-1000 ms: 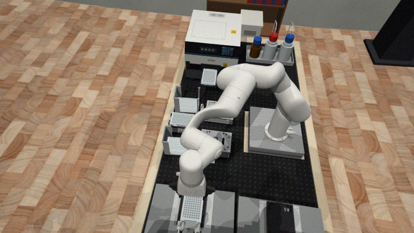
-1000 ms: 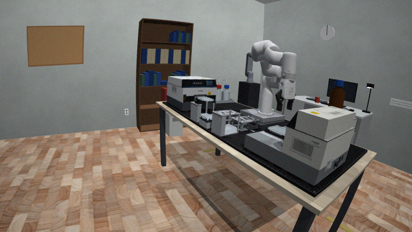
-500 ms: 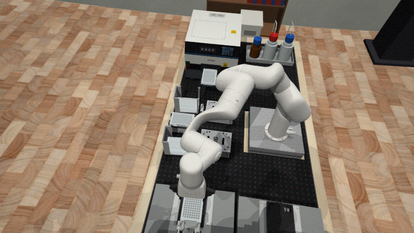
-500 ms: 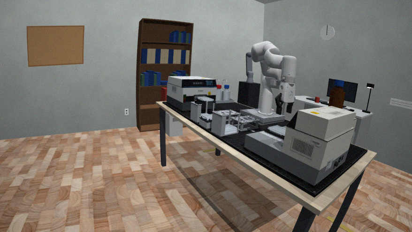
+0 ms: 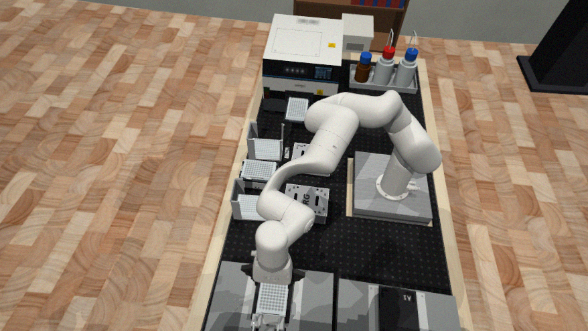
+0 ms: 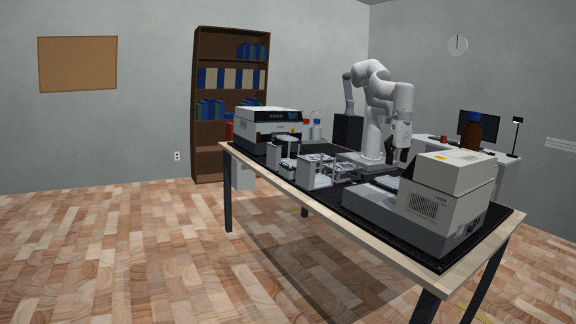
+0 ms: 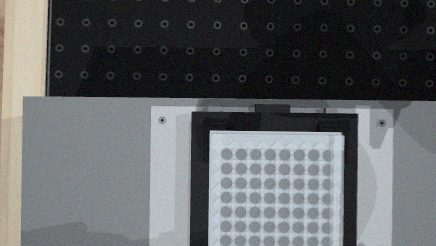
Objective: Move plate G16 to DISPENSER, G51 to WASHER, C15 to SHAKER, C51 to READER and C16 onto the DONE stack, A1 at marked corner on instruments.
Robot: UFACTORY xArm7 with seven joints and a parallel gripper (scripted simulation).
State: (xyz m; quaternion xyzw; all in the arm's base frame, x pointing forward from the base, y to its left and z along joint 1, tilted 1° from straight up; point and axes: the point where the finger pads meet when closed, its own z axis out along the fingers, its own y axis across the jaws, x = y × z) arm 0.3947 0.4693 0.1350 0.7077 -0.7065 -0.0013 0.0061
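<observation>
A white well plate (image 7: 276, 189) (image 5: 271, 298) sits flat in the black nest of the grey instrument at the near left of the deck. Its label is not readable. My gripper (image 6: 396, 156) hangs straight above this plate, open and empty, clear of it. In the top view the wrist (image 5: 272, 269) hides the fingers. The instrument to the right has a black nest marked A1 (image 5: 396, 304) that looks empty. Another plate lies on the tray of the white machine at the back (image 5: 297, 108). One more sits on the small station between the two racks (image 5: 258, 169).
Two walled stack racks (image 5: 265, 146) (image 5: 246, 204) stand along the left edge, each with a plate inside. The RG nest (image 5: 309, 198) and another flat nest (image 5: 303, 152) lie mid-deck. A bottle rack (image 5: 384, 68) stands at the back right. The arm base (image 5: 394, 185) is on a grey block.
</observation>
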